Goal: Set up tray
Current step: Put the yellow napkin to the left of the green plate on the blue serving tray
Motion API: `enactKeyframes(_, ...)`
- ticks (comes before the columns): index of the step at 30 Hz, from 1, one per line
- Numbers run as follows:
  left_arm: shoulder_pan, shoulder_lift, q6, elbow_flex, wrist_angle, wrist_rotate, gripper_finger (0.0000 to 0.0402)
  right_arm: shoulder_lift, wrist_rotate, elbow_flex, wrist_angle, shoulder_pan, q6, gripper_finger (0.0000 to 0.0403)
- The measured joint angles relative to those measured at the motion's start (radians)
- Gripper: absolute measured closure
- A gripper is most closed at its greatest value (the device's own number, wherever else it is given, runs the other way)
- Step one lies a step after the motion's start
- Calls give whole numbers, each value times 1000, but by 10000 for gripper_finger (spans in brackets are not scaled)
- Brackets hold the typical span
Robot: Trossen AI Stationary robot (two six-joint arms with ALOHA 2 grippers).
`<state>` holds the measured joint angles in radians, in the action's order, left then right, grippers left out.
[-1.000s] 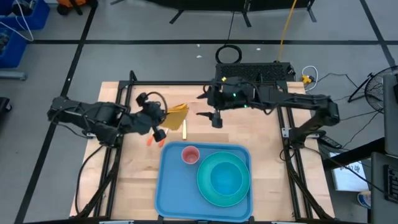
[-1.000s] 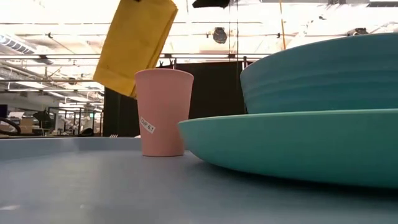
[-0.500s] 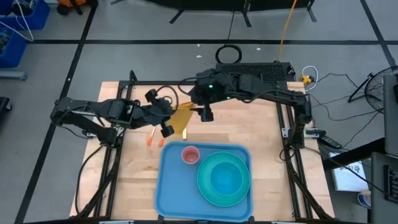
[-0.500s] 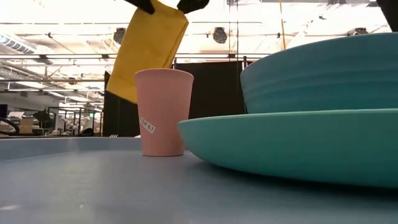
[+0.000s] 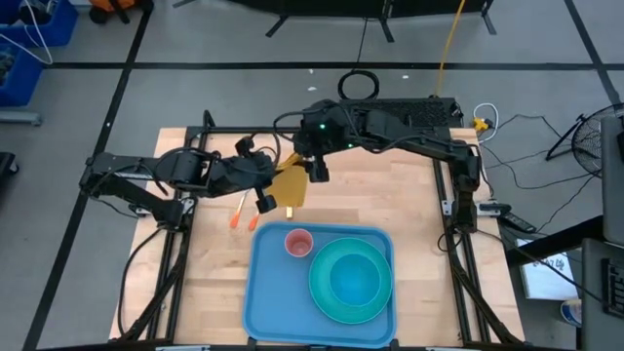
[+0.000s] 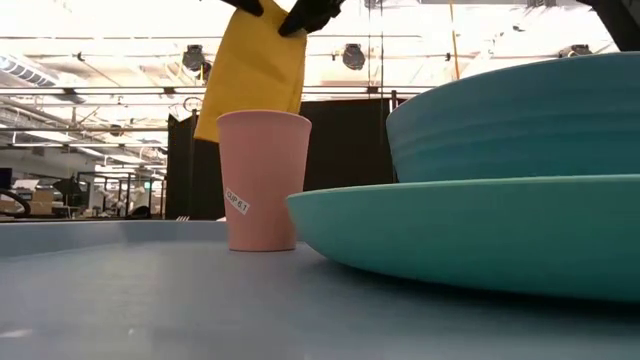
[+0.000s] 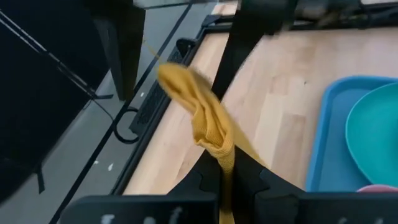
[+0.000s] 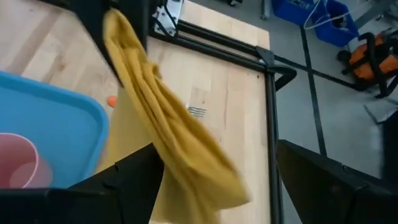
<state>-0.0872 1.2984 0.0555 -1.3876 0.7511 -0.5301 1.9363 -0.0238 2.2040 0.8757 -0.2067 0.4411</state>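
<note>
The yellow-orange napkin [image 5: 290,185] hangs in the air over the wooden table beyond the blue tray's [image 5: 255,292] far left corner. My left gripper [image 5: 264,199] is shut on it. My right gripper [image 5: 315,171] is open at the napkin's far side, and in its wrist view the napkin [image 8: 161,118] runs between its spread fingers [image 8: 214,149]. In the low view the napkin [image 6: 255,70] hangs behind the pink cup [image 6: 262,180]. The cup [image 5: 298,243] stands on the tray beside the teal plate [image 5: 320,288] with its bowl [image 5: 353,278]. My left gripper [image 7: 224,180] pinches the napkin's folded edge [image 7: 225,155] between its two fingers, coming level from the table's left. The cloth is lifted clear of the table and stands out beyond the fingers in slack folds [image 7: 186,87]. I cannot tell whether my right gripper touches the napkin.
Two orange-handled utensils [image 5: 239,214] lie on the wood left of the tray's far corner. Bare wood stretches between the tray and the table's far edge [image 5: 390,195]. Black frame rails [image 8: 267,81] border the table.
My left gripper has carried the napkin toward the table's right. My right gripper has swung toward the table's left and come up to the napkin. The napkin hangs more upright than it did.
</note>
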Motion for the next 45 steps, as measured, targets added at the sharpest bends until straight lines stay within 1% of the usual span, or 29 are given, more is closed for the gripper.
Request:
enactKeyframes(3, 0, 0, -9, 0, 0, 6, 394, 9, -1, -1, 15, -10, -19, 125)
enactKeyframes(6, 2, 0, -8, 0, 0, 6, 394, 6, -26, -1, 33, -11, -37, 162)
enactKeyframes(8, 2, 0, -5, 0, 0, 7, 394, 4, -61, -1, 47, -11, -40, 207)
enactKeyframes(10, 2, 0, -2, 0, 0, 7, 394, 6, -78, -1, 43, -11, -51, 265)
enactKeyframes(13, 2, 0, 5, 0, 0, 8, 394, 7, -86, -1, 32, -10, -54, 365)
enactKeyframes(14, 2, 0, 7, 0, 0, 11, 394, 7, -89, -1, 28, -9, -52, 383)
enactKeyframes(16, 2, 0, 8, 0, 0, 38, 394, 6, -108, -1, 30, -8, -59, 390)
enactKeyframes(18, -1, 0, 9, 0, 4, 42, 379, 6, -119, -1, 32, -8, -75, 396)
enactKeyframes(20, -15, -8, 18, 0, 34, 23, 349, 6, -136, -1, 46, -8, -82, 399)
enactKeyframes(24, -60, -47, 13, -2, 100, -44, 277, 4, -137, -1, 58, -9, -105, 400)
enactKeyframes(26, -89, -70, 32, -1, 165, -51, 244, 4, -137, -1, 58, -10, -114, 400)
enactKeyframes(28, -117, -98, 106, -1, 220, -58, 216, 4, -136, -1, 52, -10, -116, 401)
enactKeyframes(30, -152, -126, 209, 7, 308, -81, 196, 4, -136, 8, 46, -8, -125, 401)
enactKeyframes(32, -192, -154, 298, 38, 372, -148, 185, 4, -134, 34, 38, 0, -156, 401)
enactKeyframes(35, -236, -200, 443, 123, 453, -285, 184, 2, -135, 78, 17, 30, -206, 402)
enactKeyframes(37, -243, -241, 522, 192, 481, -376, 194, 2, -135, 113, 19, 64, -240, 402)
enactKeyframes(39, -243, -280, 584, 273, 486, -437, 210, 2, -136, 147, 20, 108, -274, 402)
enactKeyframes(42, -235, -337, 638, 395, 461, -464, 252, -6, -139, 153, -7, 184, -352, 402)
enactKeyframes(45, -225, -396, 654, 509, 403, -474, 317, -12, -139, 152, 9, 266, -430, 402)
